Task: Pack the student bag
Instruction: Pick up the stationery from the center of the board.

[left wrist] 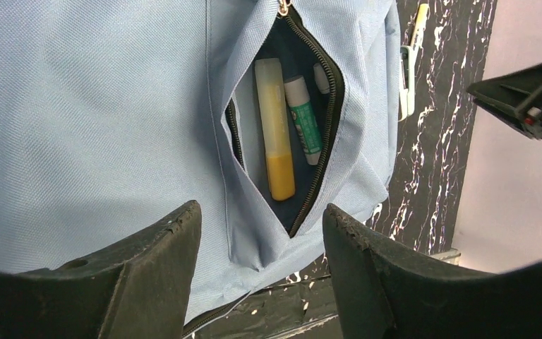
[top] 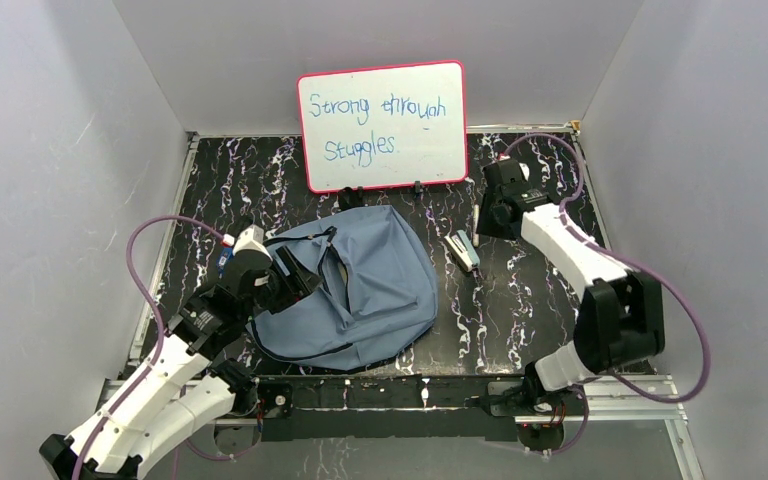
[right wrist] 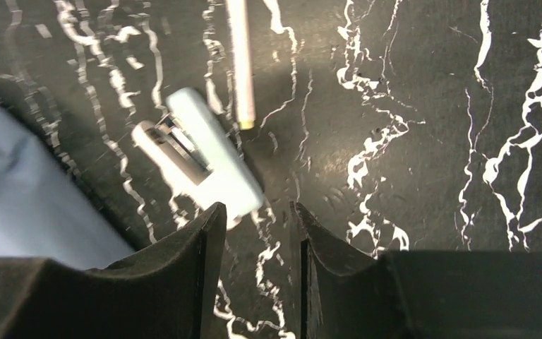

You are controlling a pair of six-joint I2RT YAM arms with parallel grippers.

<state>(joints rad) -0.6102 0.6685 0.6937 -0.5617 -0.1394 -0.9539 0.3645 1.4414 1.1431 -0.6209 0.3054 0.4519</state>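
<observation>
Top external view shows 1 student bag (top: 360, 290), grey-blue and floppy, lying flat on the black marbled table (top: 530, 320), left of centre and just in front of 1 pink-framed whiteboard (top: 382, 125) that stands upright at the back and bears blue handwriting. 1 pale stapler (top: 463, 250) lies on the table just right of the bag, apart from it.

Left wrist view looks down on the bag's pocket (left wrist: 254, 212), whose zipper (left wrist: 332, 120) gapes. 3 things lie inside, side by side: 1 yellow highlighter (left wrist: 275, 138), 1 green-and-white stick (left wrist: 302, 120) and 1 white item (left wrist: 321, 78), mostly hidden under the zipper edge. The left gripper (left wrist: 260, 215) is over the bag's left part, its 2 fingers spread wide, with only bag fabric seen between them and nothing pinched.

Right wrist view shows the right gripper (right wrist: 257, 212) low over the table, its 2 fingers parted by a narrow gap with bare table between them. The stapler, blurred here, lies just beside the tip of the finger on the left of that view, not between the 2. 1 pale stick (right wrist: 238, 56) lies beyond the stapler, near it.
</observation>
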